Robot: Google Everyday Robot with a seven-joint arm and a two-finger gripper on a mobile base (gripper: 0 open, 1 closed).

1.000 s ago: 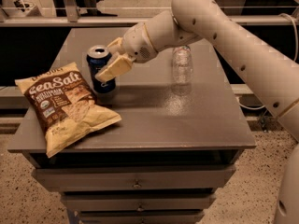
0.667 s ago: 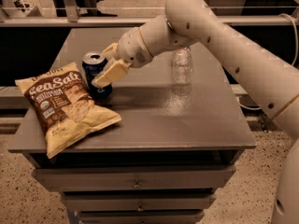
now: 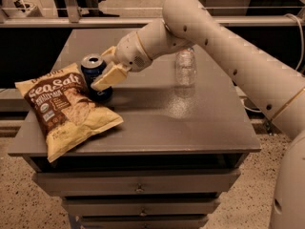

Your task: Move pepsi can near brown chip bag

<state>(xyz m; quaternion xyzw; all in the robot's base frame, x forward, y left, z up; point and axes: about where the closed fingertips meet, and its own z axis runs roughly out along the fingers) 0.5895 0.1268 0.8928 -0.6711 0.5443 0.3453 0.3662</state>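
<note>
Reached in from the right with a big white arm (image 3: 214, 37), over the gray counter (image 3: 190, 128). Had the pincer (image 3: 100, 68) at the left end of that arm, above the back left part of the counter. Was letting go of the pepsi can (image 3: 89, 75) with the pincer opening around it. Laid one pale finger (image 3: 109, 76) across the front of the can and tucked the other finger behind it, up by the silver top. Had some gap between the fingers and the can. Had the can upright, with the dark blue side out and the silver top up.

Had the can just beside the brown chip bag (image 3: 64, 109), right at the bag's top right corner. Could not tell whether can and bag touched. Could not tell whether the bottom of the can sat on the counter or hung a tiny bit above it.

Saw the bag lying flat on the left front part of the counter, brown in the middle and pale yellow at the edges, with white "Sea Salt" letters on it. Saw its lowest corner down at the front edge of the counter.

Saw a clear water bottle (image 3: 185, 67) standing upright farther back and to the right, well apart from the can and partly behind the arm. Saw gray drawers (image 3: 138, 182) under the counter top and a speckled floor (image 3: 19, 204) below.
</note>
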